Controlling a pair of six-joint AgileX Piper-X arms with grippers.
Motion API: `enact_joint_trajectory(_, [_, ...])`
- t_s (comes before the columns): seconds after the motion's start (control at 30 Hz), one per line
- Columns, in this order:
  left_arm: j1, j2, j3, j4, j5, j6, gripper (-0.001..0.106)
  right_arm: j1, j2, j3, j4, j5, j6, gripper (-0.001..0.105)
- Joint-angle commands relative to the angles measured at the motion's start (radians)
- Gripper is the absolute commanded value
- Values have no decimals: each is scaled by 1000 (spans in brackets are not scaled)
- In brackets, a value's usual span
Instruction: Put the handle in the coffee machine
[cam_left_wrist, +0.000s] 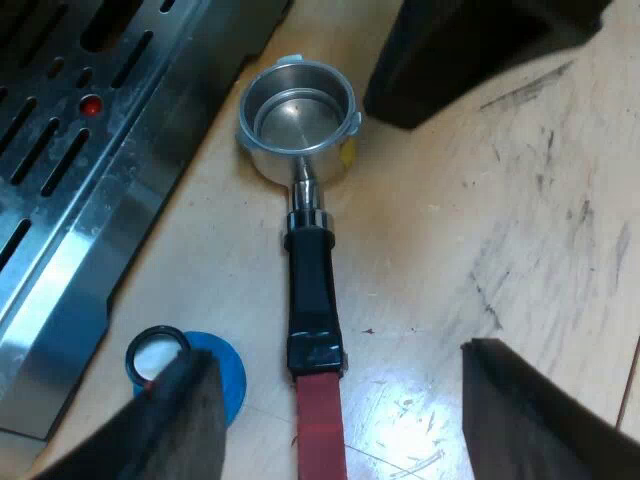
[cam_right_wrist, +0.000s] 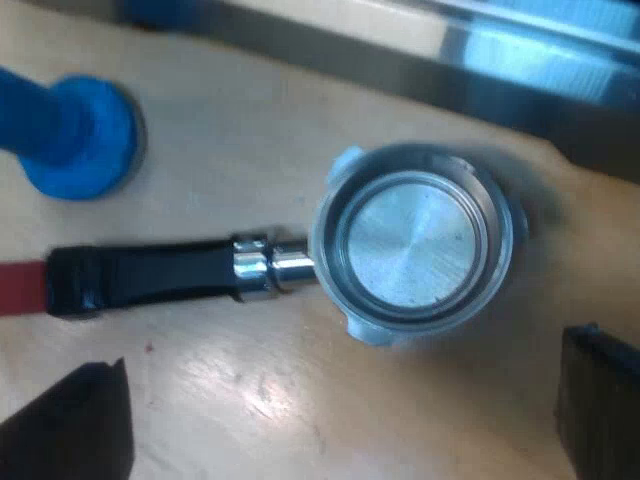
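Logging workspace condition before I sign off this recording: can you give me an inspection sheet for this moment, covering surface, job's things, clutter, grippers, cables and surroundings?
Surface: pale wooden tabletop, scuffed with dark marks.
Job's things: metal holder lies loose on the tabletop, empty, by the espresso machine's drip tray; not locked in.
Clutter: blue tamper near the handle's red end; dark object close to the holder, cannot tell what.
Grippers: left gripper fingers open, one on either side of the red end; right gripper fingers open, above the holder.
Cables: nothing seen.
Surroundings: nothing seen.
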Motion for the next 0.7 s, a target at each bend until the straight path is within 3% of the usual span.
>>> enact_joint_trajectory(0.03, [0,-3,-2,3,15,-15,54,-7,49,-32,9,-12,-56,86])
enact_joint_trajectory(0.2, [0,-3,-2,3,15,-15,54,-7,121,-91,9,-12,-126,86])
enact_joint_trajectory(0.4, [0,-3,-2,3,15,-15,54,-46,207,-149,37,-15,-148,86])
enact_joint_trajectory(0.7, [0,-3,-2,3,18,-15,54,-65,256,-159,35,-23,-188,86])
